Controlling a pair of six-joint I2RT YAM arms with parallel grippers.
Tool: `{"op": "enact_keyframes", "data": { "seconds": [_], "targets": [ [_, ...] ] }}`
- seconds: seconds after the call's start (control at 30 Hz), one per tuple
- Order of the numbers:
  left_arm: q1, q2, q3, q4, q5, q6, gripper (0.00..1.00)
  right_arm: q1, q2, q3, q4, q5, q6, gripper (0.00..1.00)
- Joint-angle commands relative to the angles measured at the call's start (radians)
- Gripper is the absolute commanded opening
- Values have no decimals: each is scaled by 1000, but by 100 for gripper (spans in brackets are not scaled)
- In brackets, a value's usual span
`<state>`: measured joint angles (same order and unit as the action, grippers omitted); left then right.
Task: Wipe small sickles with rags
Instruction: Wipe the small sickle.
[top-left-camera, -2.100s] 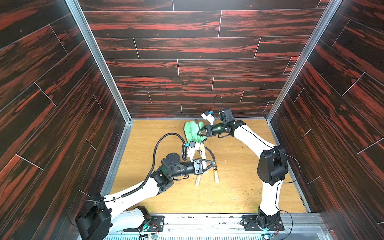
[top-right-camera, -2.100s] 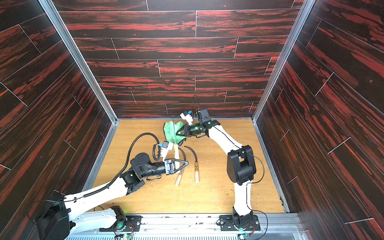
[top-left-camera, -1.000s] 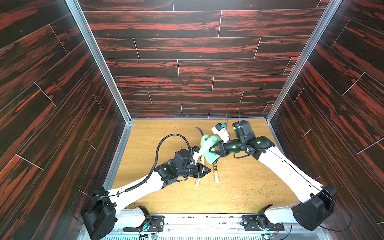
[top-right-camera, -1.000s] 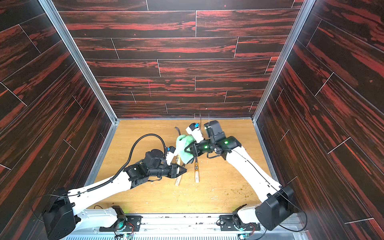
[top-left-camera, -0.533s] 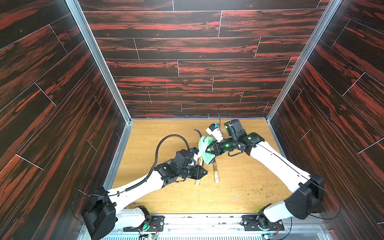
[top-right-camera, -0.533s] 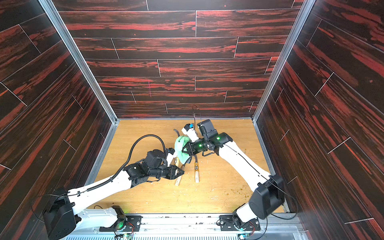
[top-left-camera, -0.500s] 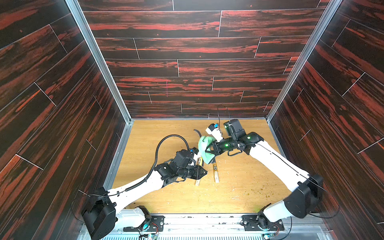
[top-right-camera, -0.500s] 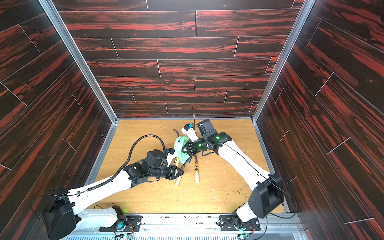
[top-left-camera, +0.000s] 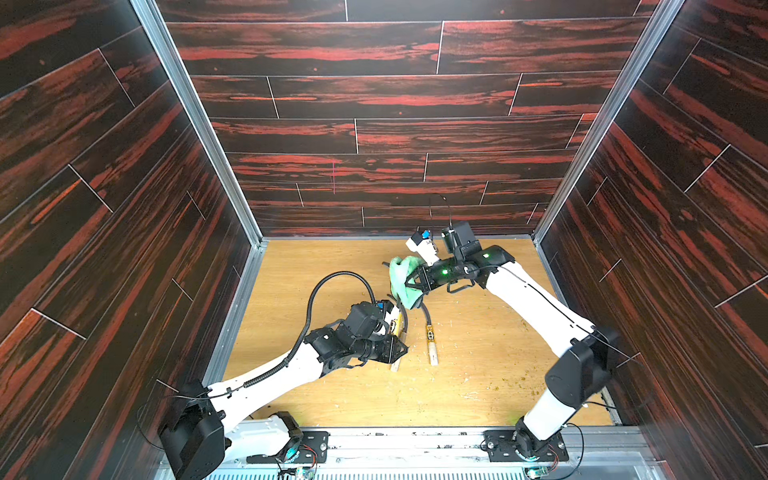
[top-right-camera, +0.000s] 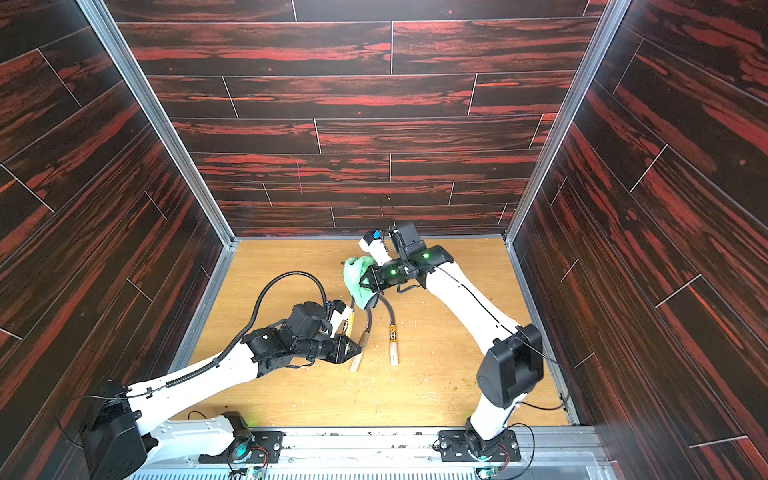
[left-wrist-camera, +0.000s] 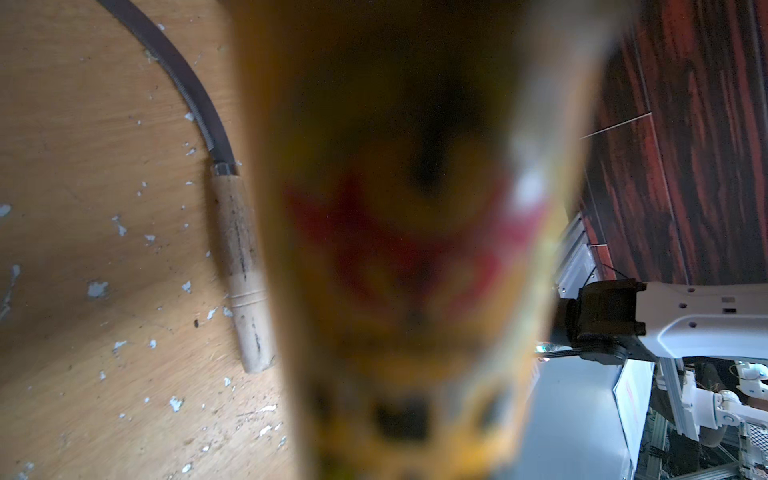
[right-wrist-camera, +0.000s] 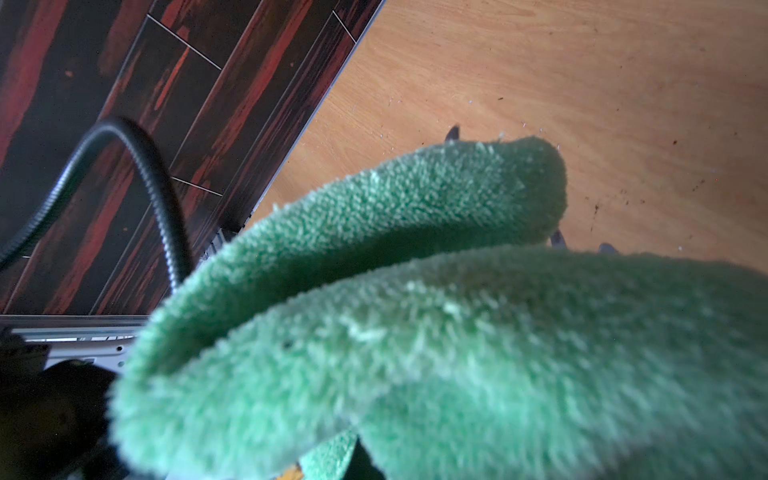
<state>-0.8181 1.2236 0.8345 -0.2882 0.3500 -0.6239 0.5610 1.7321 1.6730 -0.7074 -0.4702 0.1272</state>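
My left gripper (top-left-camera: 402, 352) (top-right-camera: 355, 352) is shut on the pale handle of a small sickle (top-right-camera: 348, 322) with a yellow label. That handle fills the left wrist view as a blur (left-wrist-camera: 407, 249) and hides the jaws. Its dark blade runs up to the green fluffy rag (top-left-camera: 402, 282) (top-right-camera: 355, 282) (right-wrist-camera: 457, 332). My right gripper (top-left-camera: 411, 282) (top-right-camera: 365, 282) is shut on the rag, which hides its fingers. A plain-handled sickle (top-right-camera: 360, 351) (left-wrist-camera: 243, 266) lies just beside the held one. A third sickle (top-left-camera: 430, 338) (top-right-camera: 393, 340), with a yellow-black band, lies on the floor to the right.
Dark red-black walls close the wooden floor (top-left-camera: 478, 332) on three sides. The left arm's black cable hose (top-left-camera: 332, 282) arches above its wrist. Small crumbs and white flecks (top-left-camera: 498, 386) dot the floor near the front right.
Two seconds ago the rag was near the back wall; the right arm brought it forward onto the held sickle's blade, then drew it slightly back and left. The left arm has lowered and turned its gripper.
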Motion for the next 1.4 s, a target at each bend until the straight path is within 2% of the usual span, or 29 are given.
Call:
{"op": "enact_keyframes", "data": {
  "seconds": [0.0, 0.47, 0.97, 1.17, 1.37],
  "targets": [
    [-47, -42, 62, 8, 66, 130, 0, 11, 72, 48, 17, -52, -39, 0],
    [-79, -47, 150, -146, 77, 232, 0, 11, 211, 155, -11, -132, -132, 0],
    [-85, -101, 142, -130, 70, 226, 0, -17, 376, 269, -15, -198, -113, 0],
    [-85, -154, 69, -28, 42, 156, 0, -66, 373, 222, 42, -164, -37, 0],
    [-79, -263, -113, 268, -32, -14, 0, -116, 252, 54, 139, -133, 15, 0]
  ]
}}
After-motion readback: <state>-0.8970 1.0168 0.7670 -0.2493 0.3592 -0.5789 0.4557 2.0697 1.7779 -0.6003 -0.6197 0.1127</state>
